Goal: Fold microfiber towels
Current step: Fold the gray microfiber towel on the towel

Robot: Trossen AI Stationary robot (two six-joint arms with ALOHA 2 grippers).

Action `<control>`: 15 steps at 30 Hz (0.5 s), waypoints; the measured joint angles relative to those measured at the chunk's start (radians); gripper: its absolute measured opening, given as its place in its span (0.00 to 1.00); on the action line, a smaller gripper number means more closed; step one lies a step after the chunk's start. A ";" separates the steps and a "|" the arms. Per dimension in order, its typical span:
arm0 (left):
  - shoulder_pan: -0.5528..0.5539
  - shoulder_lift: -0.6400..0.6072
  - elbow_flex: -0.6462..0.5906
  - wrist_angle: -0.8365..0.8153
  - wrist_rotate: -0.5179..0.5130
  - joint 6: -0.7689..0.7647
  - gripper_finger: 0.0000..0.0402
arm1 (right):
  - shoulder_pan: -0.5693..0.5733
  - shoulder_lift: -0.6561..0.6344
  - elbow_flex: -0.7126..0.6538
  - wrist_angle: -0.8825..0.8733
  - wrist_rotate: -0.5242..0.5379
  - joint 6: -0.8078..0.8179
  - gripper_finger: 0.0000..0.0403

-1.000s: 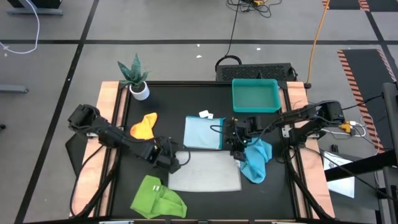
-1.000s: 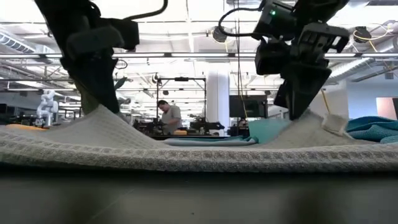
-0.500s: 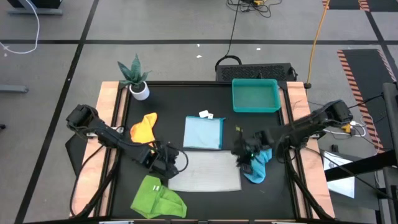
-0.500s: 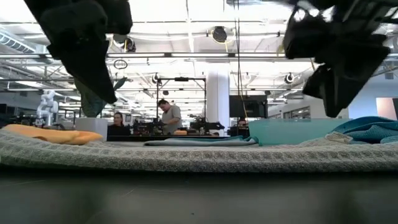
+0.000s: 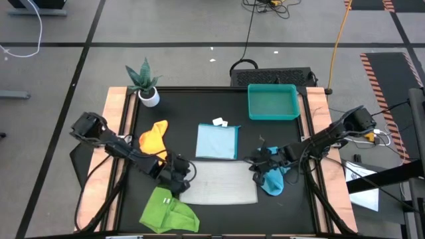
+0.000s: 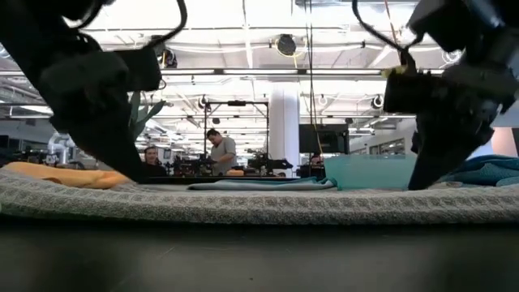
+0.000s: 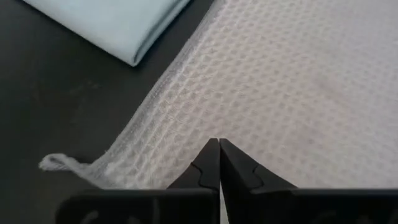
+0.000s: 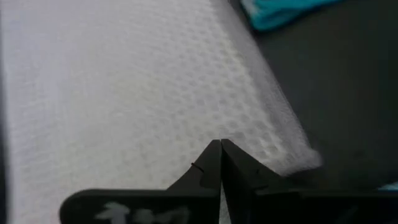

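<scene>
The white-grey towel (image 5: 219, 182) lies flat in folded layers near the table's front edge. My left gripper (image 7: 219, 144) is shut with its tips down on the towel near its left edge; in the high view it shows as my left gripper (image 5: 181, 174). My right gripper (image 8: 220, 144) is shut with its tips down on the towel near its right edge, shown from above as my right gripper (image 5: 255, 165). A folded light blue towel (image 5: 218, 141) lies just beyond. The turquoise towel (image 5: 273, 178) is bunched at the right, the yellow-orange towel (image 5: 153, 135) at the left, and the lime green towel (image 5: 167, 212) at the front left. My left gripper rests its shut fingertips on the towel's top surface (image 7: 217, 124), a little in from the left edge (image 7: 146, 127). It comes slanting down from the table's left. The towel lies flat under it. Nothing shows between the fingers. My right gripper sets its shut fingertips on the towel's top surface (image 8: 214, 124), just inside the right edge (image 8: 280, 124). It slants down from the table's right. The towel stays flat on the table. Nothing shows between the fingers.
A teal tray (image 5: 272, 101) stands at the far right of the black mat, and a small potted plant (image 5: 144, 83) at the far left corner. People stand in the room beyond the table (image 6: 219, 154).
A second ago both grippers held parts of the white-grey towel raised into two peaks. They have let go, and the towel now lies flat. Both grippers then moved toward the table's near edge and came down onto the towel, the right one travelling farther.
</scene>
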 joint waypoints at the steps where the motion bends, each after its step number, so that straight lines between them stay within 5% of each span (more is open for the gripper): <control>1: 0.007 0.003 -0.003 -0.004 0.001 0.001 0.01 | -0.003 0.000 -0.008 -0.003 0.000 0.000 0.00; 11: 0.053 0.044 -0.002 0.057 0.094 0.028 0.01 | -0.142 -0.002 -0.018 -0.016 -0.003 -0.203 0.00; 15: 0.050 0.028 0.001 0.061 0.146 0.051 0.01 | -0.181 -0.036 -0.009 -0.034 -0.117 -0.221 0.00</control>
